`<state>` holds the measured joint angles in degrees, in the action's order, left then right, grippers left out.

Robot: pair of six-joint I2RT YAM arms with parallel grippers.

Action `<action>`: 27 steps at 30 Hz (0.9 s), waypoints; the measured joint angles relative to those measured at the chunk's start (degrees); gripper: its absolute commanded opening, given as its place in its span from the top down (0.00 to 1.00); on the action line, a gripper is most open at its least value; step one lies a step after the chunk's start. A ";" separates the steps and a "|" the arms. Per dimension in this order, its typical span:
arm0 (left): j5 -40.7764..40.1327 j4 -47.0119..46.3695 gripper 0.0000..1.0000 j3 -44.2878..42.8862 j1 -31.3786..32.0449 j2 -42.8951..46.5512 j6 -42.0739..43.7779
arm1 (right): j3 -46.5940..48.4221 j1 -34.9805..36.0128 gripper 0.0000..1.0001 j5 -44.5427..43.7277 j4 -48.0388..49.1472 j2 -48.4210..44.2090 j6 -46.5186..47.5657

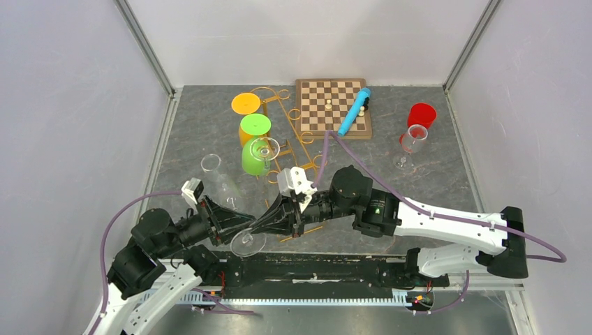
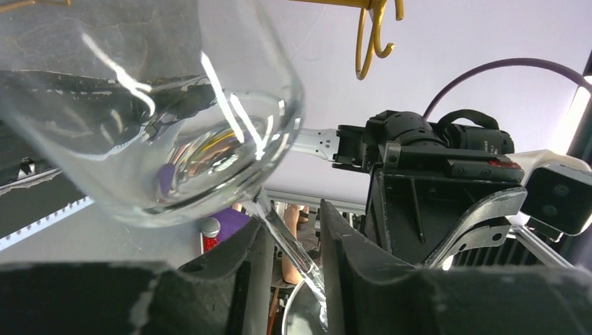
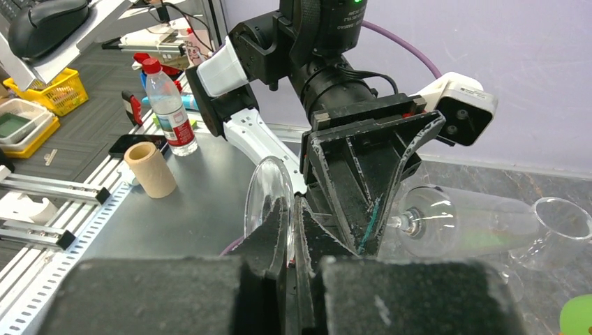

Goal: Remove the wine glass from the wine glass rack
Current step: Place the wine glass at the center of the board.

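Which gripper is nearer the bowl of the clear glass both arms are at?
Left. The left gripper straddles the stem just under the bowl; the right gripper is shut at the foot.

Robotics lab: white enclosure walls (image 1: 70,105) surrounded the worktop (image 1: 199,129); a yellow storage bin (image 3: 59,94) and aluminium rails (image 3: 42,188) lay at frame left.

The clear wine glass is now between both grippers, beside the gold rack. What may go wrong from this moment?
1. The right gripper pinches only the thin foot rim of the wine glass, so the glass may slip or pivot.
2. The left gripper stands open around the stem. If it closes off-centre while the foot is clamped, the stem might snap.
3. The green glass at the wine glass rack is close, and a swing of the bowl could hit it.
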<state>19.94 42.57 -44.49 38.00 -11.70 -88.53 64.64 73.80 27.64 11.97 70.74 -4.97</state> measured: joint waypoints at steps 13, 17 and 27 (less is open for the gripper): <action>0.13 -3.30 0.98 2.58 0.00 1.25 -1.55 | -2.80 2.62 1.00 -0.74 0.00 -0.74 6.36; 0.07 -2.93 0.98 2.58 0.00 1.75 -1.53 | -3.50 2.93 0.98 -1.03 0.39 -1.14 7.34; -0.26 3.41 0.98 1.16 0.00 2.58 1.60 | -3.61 2.86 0.37 -2.84 -1.79 -5.53 9.64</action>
<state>19.68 45.98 -43.33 38.00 -9.13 -86.94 61.04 76.66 24.80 10.17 65.21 4.67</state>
